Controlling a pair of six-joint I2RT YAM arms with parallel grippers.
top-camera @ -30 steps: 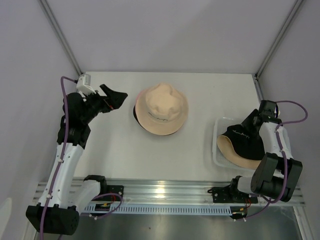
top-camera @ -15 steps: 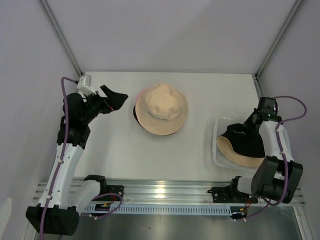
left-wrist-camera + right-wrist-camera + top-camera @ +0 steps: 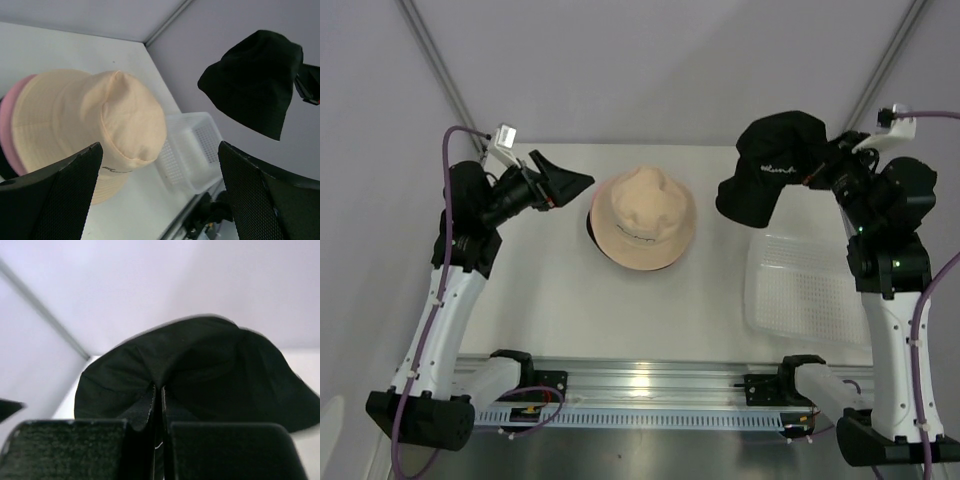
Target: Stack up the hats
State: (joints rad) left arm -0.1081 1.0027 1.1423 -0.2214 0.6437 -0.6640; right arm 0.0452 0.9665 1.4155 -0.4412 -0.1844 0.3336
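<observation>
A beige hat point(image 3: 643, 218) tops a pile at the table's middle, with a pink brim point(image 3: 7, 120) and a black edge point(image 3: 591, 226) showing beneath it. My right gripper point(image 3: 817, 166) is shut on a black hat point(image 3: 773, 162), pinching its fabric and holding it in the air to the right of the pile. In the right wrist view that black hat point(image 3: 210, 365) fills the space past my right gripper point(image 3: 159, 395). My left gripper point(image 3: 567, 182) hangs open just left of the pile, holding nothing. From the left wrist view, my left gripper point(image 3: 159, 150) frames the beige hat point(image 3: 100, 120) and the hanging black hat point(image 3: 255, 80).
A white mesh basket point(image 3: 807, 290) sits on the table at the right, below and in front of the raised hat; it also shows in the left wrist view as the basket point(image 3: 197, 142). Frame posts stand at the back corners.
My right gripper shut on the black hat and lifted it out of the basket, up and toward the back. My left gripper rose slightly and shifted right.
</observation>
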